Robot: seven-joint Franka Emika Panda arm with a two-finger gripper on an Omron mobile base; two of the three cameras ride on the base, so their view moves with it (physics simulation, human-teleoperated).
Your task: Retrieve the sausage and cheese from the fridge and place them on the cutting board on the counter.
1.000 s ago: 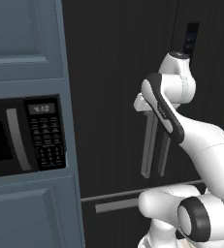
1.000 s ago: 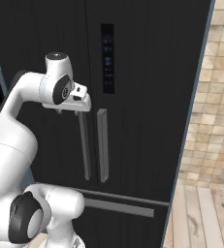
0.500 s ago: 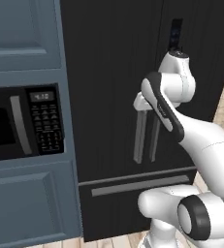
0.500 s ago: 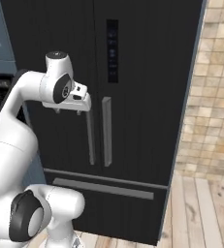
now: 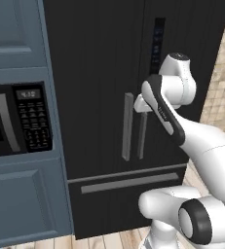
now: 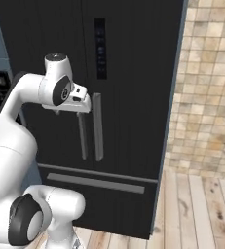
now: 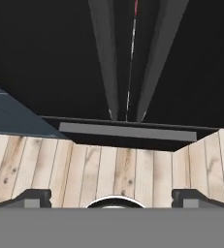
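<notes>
The black fridge stands shut in front of me, also seen in the right base view. Its two grey bar handles run side by side at the door seam. My gripper hangs just in front of the handles' upper ends, touching nothing. In the hand view it is open, with both handles and the lower drawer's handle beyond it. The sausage and cheese are hidden behind the shut doors. The cutting board and the counter are out of view.
A black built-in microwave sits in blue-grey cabinets left of the fridge. A beige tile wall flanks its right side. Pale wooden floor lies in front.
The whole picture has shifted as the base moved: the fridge looks farther off, and more of its drawer, the floor and the tile wall show. The arm keeps its pose.
</notes>
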